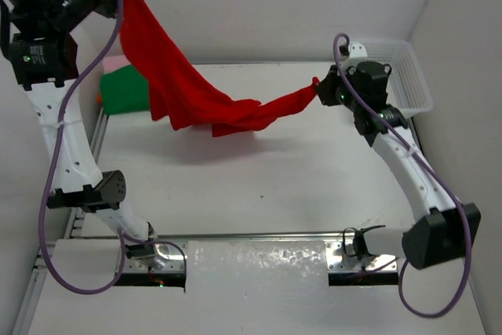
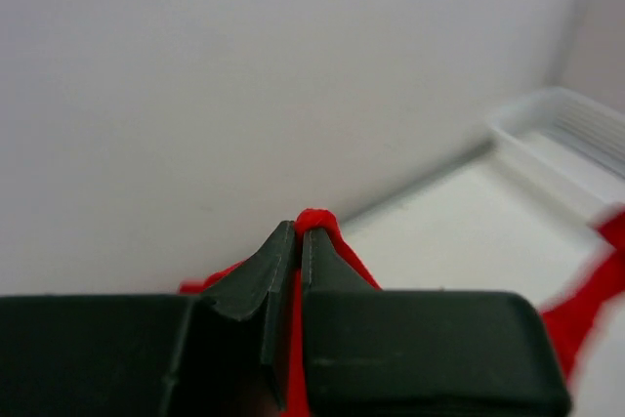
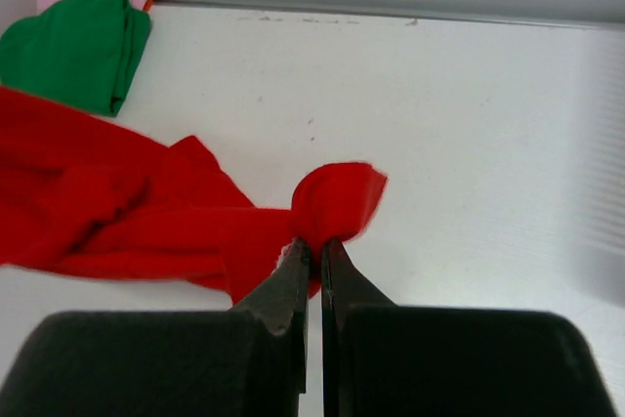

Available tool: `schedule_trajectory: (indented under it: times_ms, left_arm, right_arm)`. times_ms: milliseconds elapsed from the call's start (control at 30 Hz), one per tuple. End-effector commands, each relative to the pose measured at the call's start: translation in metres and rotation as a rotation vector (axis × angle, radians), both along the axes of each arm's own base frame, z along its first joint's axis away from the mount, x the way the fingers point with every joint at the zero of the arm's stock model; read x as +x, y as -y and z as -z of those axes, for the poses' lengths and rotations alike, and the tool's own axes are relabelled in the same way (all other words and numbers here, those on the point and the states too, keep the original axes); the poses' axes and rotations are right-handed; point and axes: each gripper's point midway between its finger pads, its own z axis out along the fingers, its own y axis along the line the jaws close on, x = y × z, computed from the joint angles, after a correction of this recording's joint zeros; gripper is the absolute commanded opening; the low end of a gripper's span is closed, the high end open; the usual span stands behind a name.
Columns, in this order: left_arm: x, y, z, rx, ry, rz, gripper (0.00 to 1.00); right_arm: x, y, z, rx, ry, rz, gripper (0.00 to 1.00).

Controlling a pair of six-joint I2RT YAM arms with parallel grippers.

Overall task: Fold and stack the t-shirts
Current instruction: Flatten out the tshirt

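Red shirt [image 1: 184, 88], soft, light, sagging mid-frame, is pinched at both ends by clenched left hand [image 2: 298, 236] and right hand [image 3: 314, 249]; corners judged best held.

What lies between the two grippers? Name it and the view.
The red t-shirt: left gripper and right gripper each pinch an end, and it sags between them toward the table. The top view shows it.

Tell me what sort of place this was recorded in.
Probably a robot lab workcell, not a home: a white table boxed in by plain white walls, the left arm and right arm bolted at its near edge, and a red t-shirt hanging between them.
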Motion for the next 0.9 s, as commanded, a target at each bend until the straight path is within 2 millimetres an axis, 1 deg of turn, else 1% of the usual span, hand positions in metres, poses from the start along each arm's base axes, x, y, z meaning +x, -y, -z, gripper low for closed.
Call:
schedule_trajectory:
  times_ms: [0,33,67,100,133,167,200,233,267,300,333,367,400,433,467,500,533,567,600,633,667,700,733,767,800,833,867]
  left_arm:
    - [-0.042,0.080,0.021,-0.049,-0.122,0.359,0.00]
    - [-0.053,0.094,0.029,0.019,-0.114,0.393,0.00]
    - [-0.061,0.129,0.057,0.044,-0.189,0.503,0.00]
    - [-0.073,0.142,0.078,0.084,-0.233,0.569,0.00]
    - [-0.083,0.158,0.113,0.091,-0.326,0.637,0.00]
    - [-0.103,0.187,0.136,0.122,-0.381,0.731,0.00]
    - [-0.112,0.200,0.156,0.171,-0.400,0.768,0.05]
    - [-0.124,0.213,0.197,0.214,-0.490,0.801,0.12]
    - [-0.146,0.238,0.221,0.283,-0.517,0.868,0.34]
    - [-0.157,0.249,0.242,0.349,-0.514,0.919,0.46]
    - [-0.173,0.256,0.280,0.400,-0.588,0.965,0.61]
    - [-0.196,0.272,0.298,0.461,-0.600,1.033,0.85]
    - [-0.205,0.275,0.313,0.521,-0.597,1.078,0.99]
    - [-0.214,0.277,0.332,0.558,-0.634,1.110,1.00]
    - [-0.218,0.277,0.336,0.574,-0.645,1.123,1.00]
    - [-0.212,0.276,0.339,0.578,-0.657,1.100,1.00]
    - [-0.203,0.274,0.335,0.583,-0.646,1.052,1.00]
    - [-0.173,0.262,0.332,0.593,-0.628,0.923,1.00]
    - [-0.156,0.252,0.328,0.557,-0.641,0.844,1.00]
    - [-0.119,0.220,0.319,0.490,-0.644,0.726,1.00]
    - [-0.102,0.200,0.317,0.453,-0.654,0.663,1.00]
    - [-0.085,0.176,0.324,0.449,-0.672,0.593,1.00]
    - [-0.062,0.136,0.333,0.485,-0.667,0.489,0.99]
    - [-0.055,0.115,0.346,0.496,-0.701,0.416,0.94]
    - [-0.059,0.096,0.377,0.582,-0.739,0.402,0.81]
    - [-0.056,0.070,0.395,0.646,-0.777,0.328,0.54]
    - [-0.052,0.060,0.409,0.674,-0.790,0.298,0.03]
  right_arm:
    - [0.042,-0.004,-0.016,-0.016,0.034,-0.016,0.00]
    - [0.061,-0.009,0.002,-0.029,-0.009,-0.029,0.00]
    - [0.076,-0.013,-0.022,-0.019,0.038,-0.036,0.00]
    - [0.087,-0.016,-0.023,-0.006,0.032,-0.034,0.00]
    - [0.105,-0.019,-0.003,-0.002,-0.023,-0.030,0.00]
    - [0.119,-0.018,-0.024,0.022,0.010,-0.017,0.00]
    - [0.128,-0.017,-0.019,0.039,-0.013,-0.002,0.02]
    - [0.134,-0.016,-0.013,0.033,-0.042,0.003,0.05]
    - [0.151,-0.012,-0.003,0.026,-0.063,0.019,0.15]
    - [0.157,-0.007,0.005,0.015,-0.086,0.029,0.20]
    - [0.160,-0.001,0.019,0.003,-0.136,0.046,0.24]
    - [0.173,0.013,0.034,0.000,-0.168,0.080,0.42]
    - [0.177,0.020,0.041,0.024,-0.201,0.101,0.52]
    - [0.176,0.026,0.051,0.038,-0.247,0.105,0.57]
    - [0.182,0.034,0.055,0.061,-0.266,0.105,0.77]
    - [0.181,0.037,0.053,0.056,-0.272,0.105,0.83]
    - [0.177,0.040,0.049,0.034,-0.281,0.107,0.89]
    - [0.172,0.045,0.038,0.006,-0.264,0.123,0.91]
    - [0.165,0.047,0.033,-0.017,-0.257,0.124,0.97]
    - [0.152,0.048,0.044,-0.037,-0.299,0.134,0.99]
    - [0.141,0.049,0.046,-0.057,-0.311,0.141,0.99]
    - [0.115,0.057,0.054,-0.110,-0.337,0.166,0.99]
    - [0.099,0.049,0.060,-0.154,-0.346,0.148,0.99]
    - [0.083,0.048,0.069,-0.181,-0.367,0.151,0.99]
    - [0.063,0.043,0.060,-0.189,-0.345,0.139,0.97]
    - [0.034,0.031,0.100,-0.214,-0.438,0.094,0.82]
    - [0.018,0.025,0.112,-0.212,-0.467,0.069,0.60]
